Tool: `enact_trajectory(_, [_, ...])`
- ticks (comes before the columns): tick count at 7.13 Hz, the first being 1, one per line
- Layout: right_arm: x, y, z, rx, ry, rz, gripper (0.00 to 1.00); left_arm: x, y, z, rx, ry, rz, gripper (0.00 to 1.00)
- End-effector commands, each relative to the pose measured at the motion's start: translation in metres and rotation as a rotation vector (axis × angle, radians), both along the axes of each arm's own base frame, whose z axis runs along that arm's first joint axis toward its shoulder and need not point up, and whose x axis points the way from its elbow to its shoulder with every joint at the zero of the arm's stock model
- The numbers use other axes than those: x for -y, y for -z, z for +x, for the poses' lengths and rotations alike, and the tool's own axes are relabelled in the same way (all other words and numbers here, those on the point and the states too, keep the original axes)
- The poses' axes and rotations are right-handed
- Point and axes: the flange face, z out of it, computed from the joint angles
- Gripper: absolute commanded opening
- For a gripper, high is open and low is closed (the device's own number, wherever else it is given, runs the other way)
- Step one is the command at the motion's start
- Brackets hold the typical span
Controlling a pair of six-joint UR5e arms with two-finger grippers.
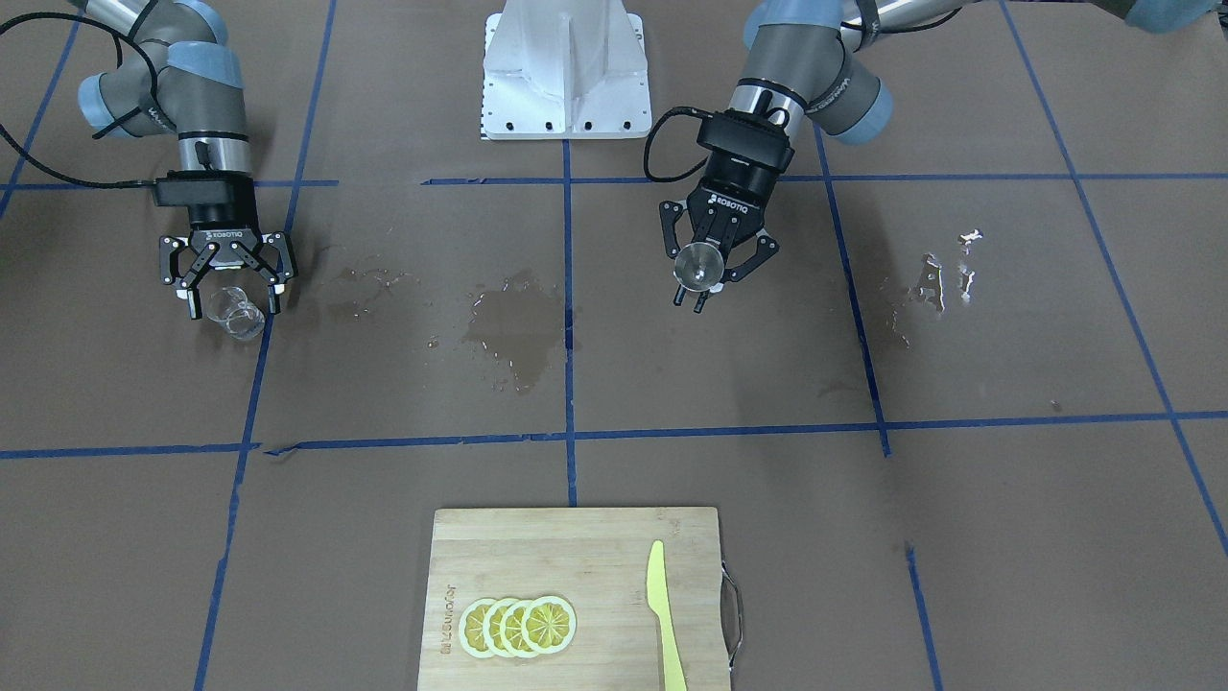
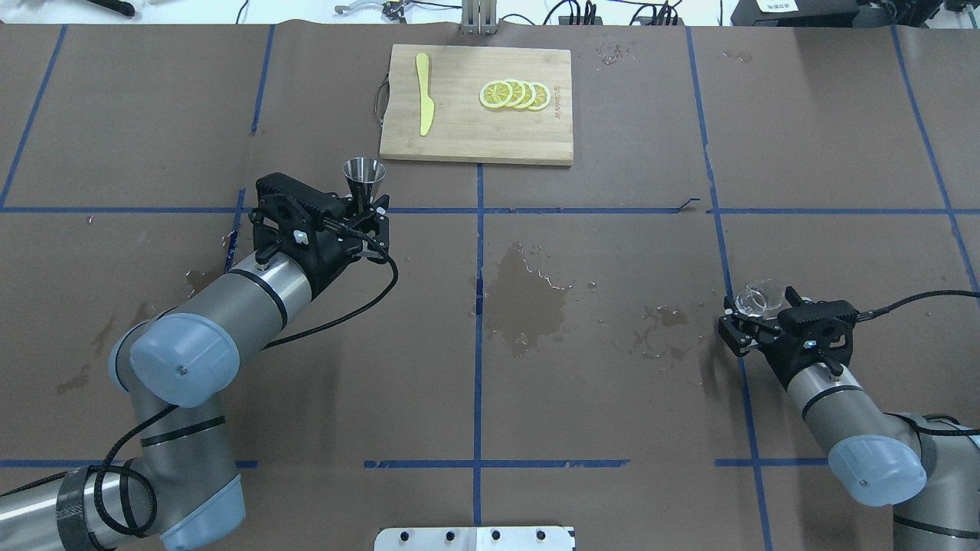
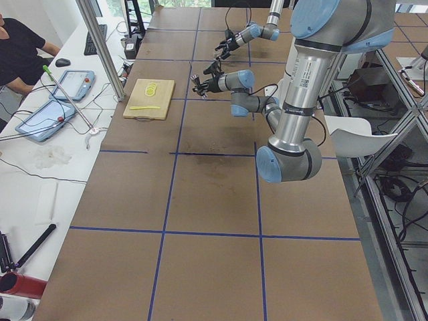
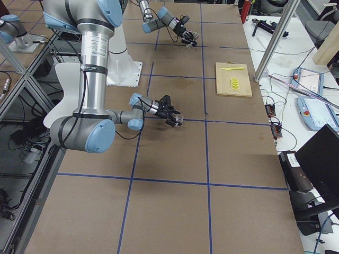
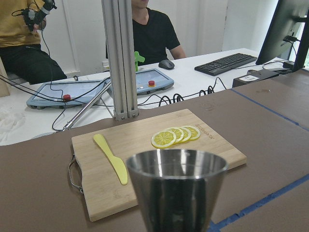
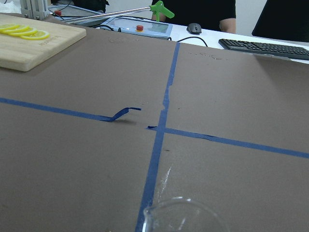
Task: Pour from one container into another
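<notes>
While my left gripper [image 1: 693, 296] clamps an upright steel cup [image 2: 364, 176], my right gripper [image 1: 235, 305] is open around a clear glass [image 1: 238, 315], well apart.

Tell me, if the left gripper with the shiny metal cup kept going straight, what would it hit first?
The left gripper would likely meet the wooden cutting board near the yellow knife; its height is unclear.

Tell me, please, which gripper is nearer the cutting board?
Left. The left gripper, holding a cup, is near the cutting board; the right gripper, at a glass, is far aside.
</notes>
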Motion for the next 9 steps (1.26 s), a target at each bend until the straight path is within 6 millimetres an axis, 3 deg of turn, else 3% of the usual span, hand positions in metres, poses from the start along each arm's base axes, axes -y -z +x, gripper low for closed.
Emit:
enact_trajectory(1, [-0.0001, 0.0004, 0.0003, 0.007, 0.0, 0.002, 0.99, -0.0001, -0.0007, 0.0001, 0.002, 0.0, -0.001, 0.0])
enact_trajectory(4, [-0.0009, -0.003, -0.003, 0.0, 0.006, -0.001, 0.96, -0.0002, -0.0016, 0.0, 0.005, 0.0, 0.0, 0.0])
enact_trajectory(9, [-0.001, -0.0047, -0.0032, -0.002, 0.008, -0.002, 0.7, 0.0001, -0.0038, 0.0007, 0.008, 0.0, -0.003, 0.0])
